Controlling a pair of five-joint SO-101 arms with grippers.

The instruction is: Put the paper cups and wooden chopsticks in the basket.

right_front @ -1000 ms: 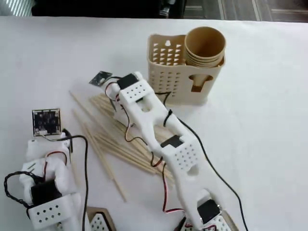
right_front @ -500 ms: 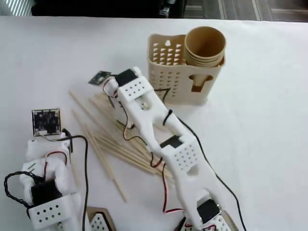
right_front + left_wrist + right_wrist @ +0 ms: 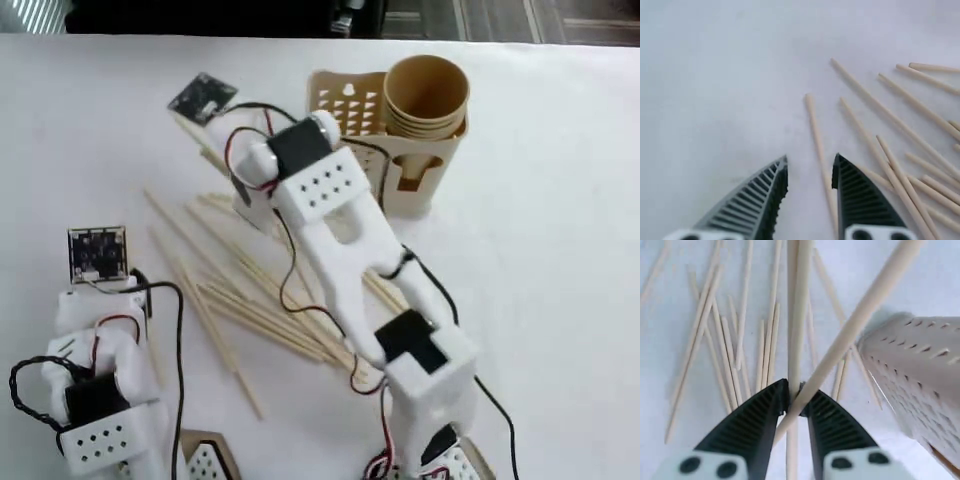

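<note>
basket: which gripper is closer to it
Right. The right gripper, shut on chopsticks, is just beside the basket; the left gripper is far off, beyond the loose pile.

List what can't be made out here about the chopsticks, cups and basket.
- Right wrist view: how many wooden chopsticks the right hand clamps. They overlap and run off the edge.
- High view: the front left part of the basket, covered by the right arm.
- High view: the count of paper cups. They are nested, so only the rims show.
- High view: part of the loose chopsticks, hidden under the same arm.
</note>
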